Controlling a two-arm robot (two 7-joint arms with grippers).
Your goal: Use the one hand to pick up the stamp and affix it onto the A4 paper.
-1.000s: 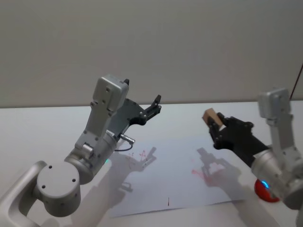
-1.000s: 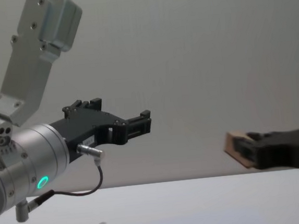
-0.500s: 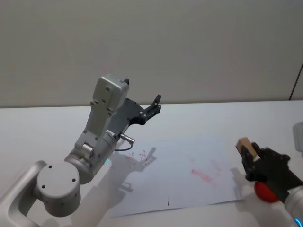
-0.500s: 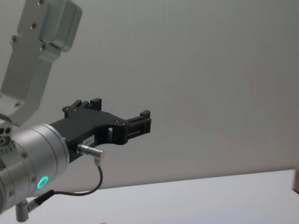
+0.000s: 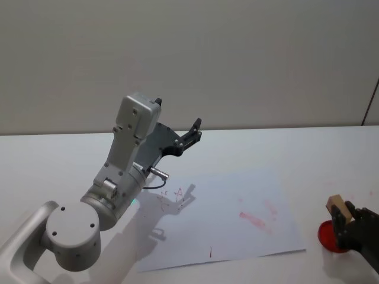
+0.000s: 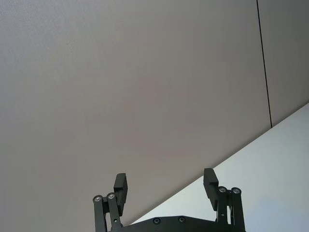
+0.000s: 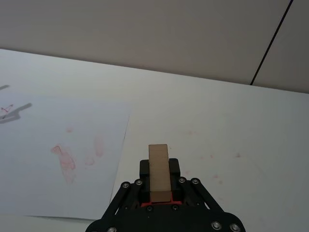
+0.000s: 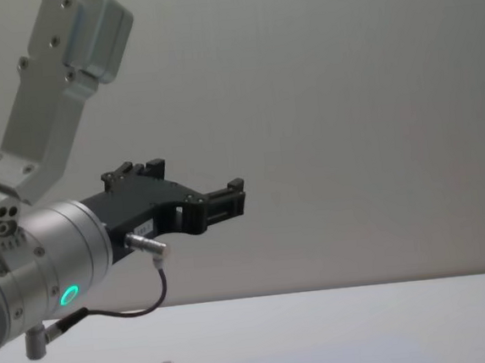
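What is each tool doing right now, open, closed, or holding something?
Left tool: open, holding nothing, raised above the table.
Right tool: closed on the wooden stamp, beside the paper's right edge.

A white counter [image 5: 308, 148] runs back to a plain grey wall [image 5: 237, 59]. A round red ink pad [image 5: 329, 237] sits on the counter right beneath the right tool, just beyond the sheet's right edge.

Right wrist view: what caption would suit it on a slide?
Right gripper holds the wooden stamp above the table, beside red-smudged paper.
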